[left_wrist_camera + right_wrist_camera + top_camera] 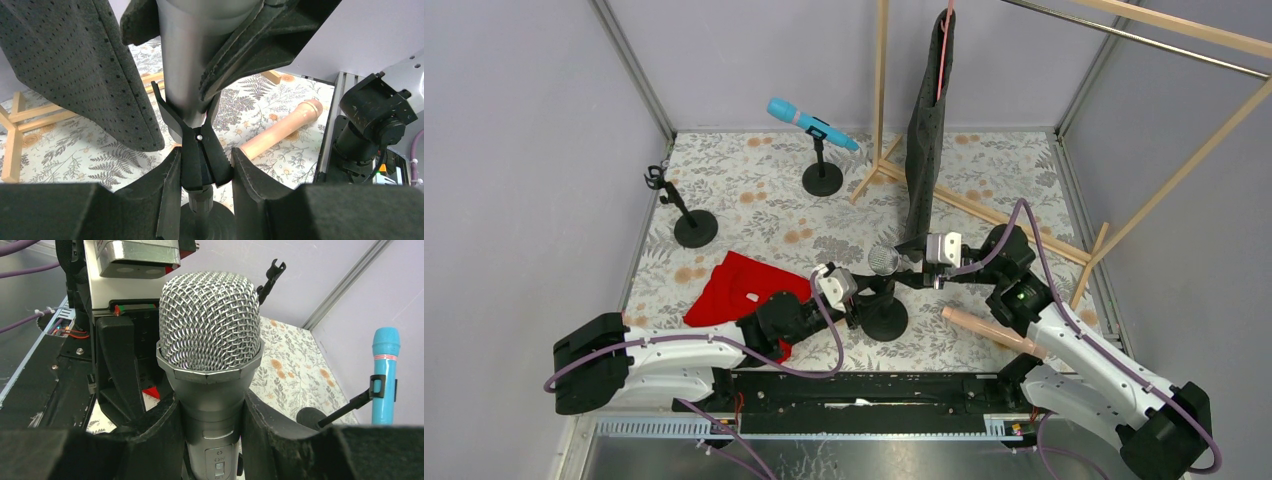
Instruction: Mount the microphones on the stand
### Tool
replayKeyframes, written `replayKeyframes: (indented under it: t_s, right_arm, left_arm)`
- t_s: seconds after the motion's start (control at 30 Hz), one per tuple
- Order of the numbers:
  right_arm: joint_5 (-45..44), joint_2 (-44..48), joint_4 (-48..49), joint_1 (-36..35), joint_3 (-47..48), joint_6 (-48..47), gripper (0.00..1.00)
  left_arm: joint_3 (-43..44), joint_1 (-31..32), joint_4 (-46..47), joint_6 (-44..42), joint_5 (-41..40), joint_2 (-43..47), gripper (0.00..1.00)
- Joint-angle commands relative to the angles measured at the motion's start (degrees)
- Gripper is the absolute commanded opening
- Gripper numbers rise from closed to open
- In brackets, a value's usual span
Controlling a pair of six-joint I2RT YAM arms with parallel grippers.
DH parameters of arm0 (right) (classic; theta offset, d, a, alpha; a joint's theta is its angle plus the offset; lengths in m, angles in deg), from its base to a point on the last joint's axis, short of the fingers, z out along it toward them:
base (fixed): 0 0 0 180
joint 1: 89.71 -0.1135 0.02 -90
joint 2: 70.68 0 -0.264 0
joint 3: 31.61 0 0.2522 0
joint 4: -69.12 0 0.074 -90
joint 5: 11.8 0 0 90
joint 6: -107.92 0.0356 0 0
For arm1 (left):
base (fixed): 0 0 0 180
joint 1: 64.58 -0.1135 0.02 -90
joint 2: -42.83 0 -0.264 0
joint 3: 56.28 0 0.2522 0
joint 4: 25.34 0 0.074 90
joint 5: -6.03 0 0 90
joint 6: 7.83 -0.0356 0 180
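My right claw [212, 440] is clamping the silver-grey microphone [210, 325] around its body, with its tail end sitting between the prongs of the clip [197, 150]. My left claw [205, 172] is squeezing that clip from both sides, atop the stand [884, 320] at near centre. The cyan-blue microphone [809, 123] is resting on the far stand [822, 180]. The peach-pink microphone [984, 328] is lying on the table [754, 190], near right.
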Motion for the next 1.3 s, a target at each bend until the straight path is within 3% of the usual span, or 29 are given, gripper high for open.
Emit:
replayKeyframes:
  t_s: [0.0, 0.37, 0.67, 0.77, 1.27]
  right_arm:
    - [3.95, -0.21, -4.54, -0.08, -1.94, 1.08, 0.00]
    - [-2.66, 3.53, 0.94, 0.01, -8.15, 4.89, 0.00]
    - [-1.45, 3.53, 2.36, -0.01, -8.65, 6.49, 0.00]
    - [-1.20, 3.29, 2.58, -0.01, -8.45, 6.55, 0.00]
    - [-1.26, 4.02, 2.29, -0.04, -8.56, 6.60, 0.00]
  left_arm:
    - [-0.44, -0.30, 4.64, 1.16, -1.69, 1.56, 0.00]
    - [-0.61, -0.29, 4.61, 1.32, -2.51, 1.57, 0.00]
    - [0.02, -0.35, 3.56, 1.59, -4.04, 1.50, 0.01]
    - [0.33, -0.31, 2.87, 1.68, -4.49, 1.54, 0.19]
    - [0.47, -0.37, 1.71, 1.94, -4.79, 1.83, 0.52]
